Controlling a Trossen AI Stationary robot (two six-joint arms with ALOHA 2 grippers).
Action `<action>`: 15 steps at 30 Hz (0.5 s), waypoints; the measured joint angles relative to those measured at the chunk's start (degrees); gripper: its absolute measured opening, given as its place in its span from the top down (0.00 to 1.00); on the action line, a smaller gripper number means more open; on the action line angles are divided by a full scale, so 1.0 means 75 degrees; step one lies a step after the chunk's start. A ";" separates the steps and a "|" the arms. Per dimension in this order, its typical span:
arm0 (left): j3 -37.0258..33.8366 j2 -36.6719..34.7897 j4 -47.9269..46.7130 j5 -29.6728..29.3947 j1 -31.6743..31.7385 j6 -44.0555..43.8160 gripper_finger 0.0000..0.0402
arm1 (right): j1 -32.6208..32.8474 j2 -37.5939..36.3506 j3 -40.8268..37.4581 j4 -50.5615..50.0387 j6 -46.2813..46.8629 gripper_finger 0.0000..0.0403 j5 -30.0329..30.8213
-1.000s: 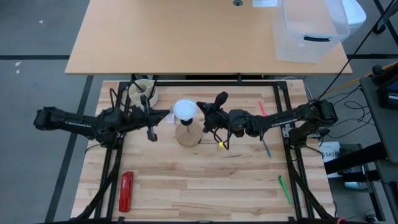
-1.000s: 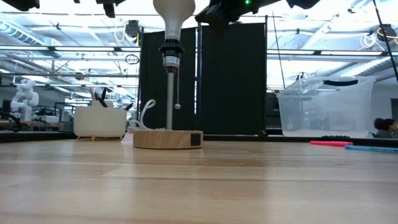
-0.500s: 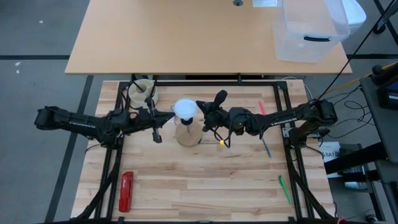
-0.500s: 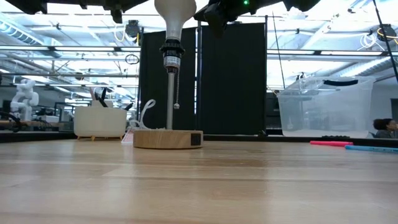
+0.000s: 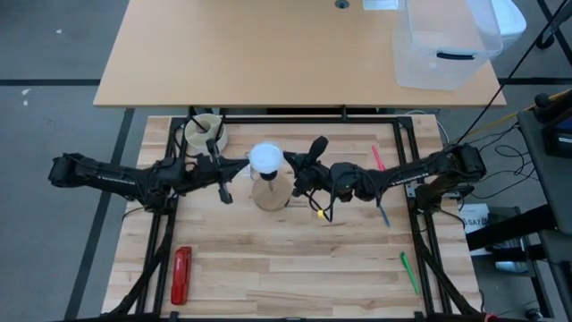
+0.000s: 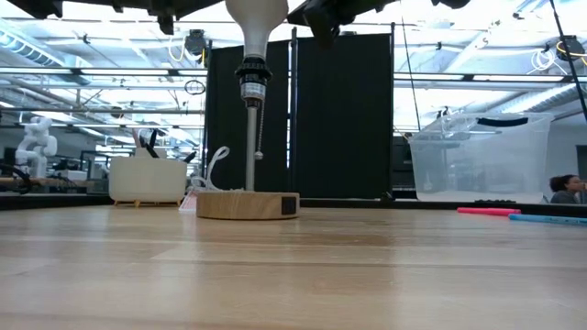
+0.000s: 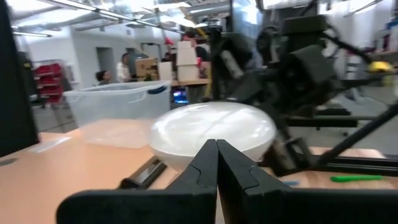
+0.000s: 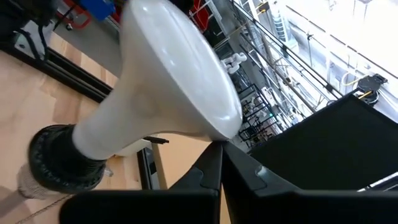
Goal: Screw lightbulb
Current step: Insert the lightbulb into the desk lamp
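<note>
The lightbulb [image 5: 264, 158] is sitting in its black socket [image 6: 251, 75], both grippers, left [image 5: 223, 185] and right [image 5: 299, 168], flanking it with fingers pressed together.

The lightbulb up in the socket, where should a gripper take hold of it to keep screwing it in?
Grip the lightbulb across its wide white dome, coming in level from the side: it stands upright in the black socket, and the neck below tapers too narrow for a firm hold.

1 lightbulb [image 5: 264, 158], 1 lamp stand [image 6: 244, 203], 2 grippers, 1 clear bin [image 5: 445, 45], 1 red tool [image 5: 181, 274], 3 markers.
</note>
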 joint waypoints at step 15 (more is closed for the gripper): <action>-0.0003 0.0044 -0.0150 -0.0504 0.0309 0.0050 1.00 | 0.0607 0.0005 0.0000 -0.0018 0.0006 1.00 -0.0156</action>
